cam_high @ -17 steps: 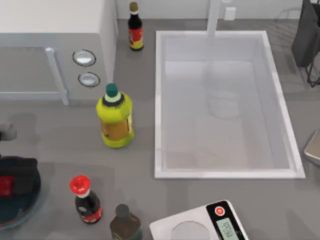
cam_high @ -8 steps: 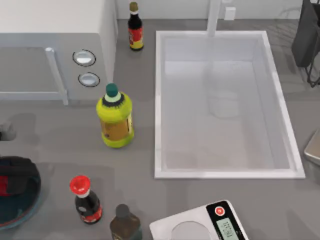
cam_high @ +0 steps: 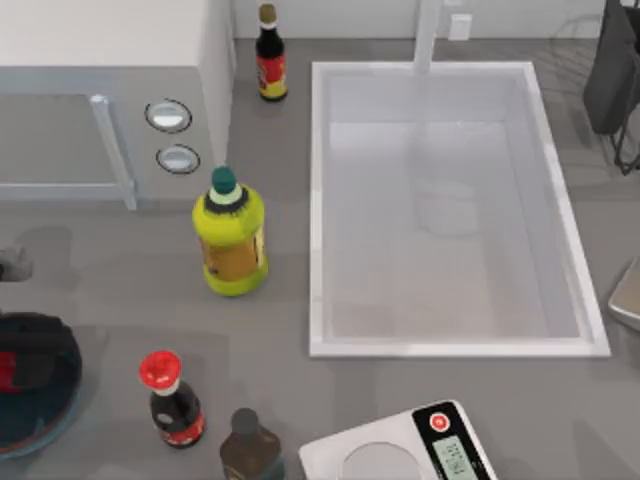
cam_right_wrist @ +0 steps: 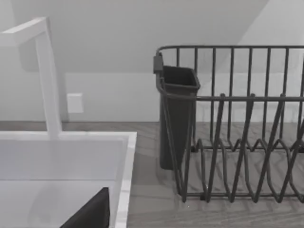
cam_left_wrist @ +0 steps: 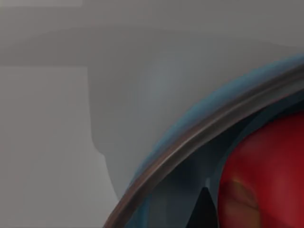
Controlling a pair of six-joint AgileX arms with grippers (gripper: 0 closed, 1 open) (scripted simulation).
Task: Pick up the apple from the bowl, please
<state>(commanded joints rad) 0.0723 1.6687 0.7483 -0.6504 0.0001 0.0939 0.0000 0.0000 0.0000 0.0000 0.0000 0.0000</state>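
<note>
The bowl (cam_high: 55,412), translucent blue with a darker rim, sits at the table's front left corner, partly cut off by the picture's edge. The red apple (cam_high: 7,372) lies inside it. My left gripper (cam_high: 32,350) is down over the bowl, its dark body covering most of the apple. In the left wrist view the apple (cam_left_wrist: 270,175) looms large and glossy just behind the bowl's rim (cam_left_wrist: 190,142). My right arm (cam_high: 628,292) is parked at the table's right edge.
A red-capped sauce bottle (cam_high: 172,400) and a dark bottle (cam_high: 248,445) stand right of the bowl, with a yellow-green bottle (cam_high: 232,240) behind them. A microwave (cam_high: 100,120), the sink (cam_high: 318,200), a scale (cam_high: 400,450) and a dish rack (cam_right_wrist: 237,133) surround them.
My left gripper has shifted slightly left over the bowl, and less of the apple's red shows beside it. The last half second shows almost no movement.
</note>
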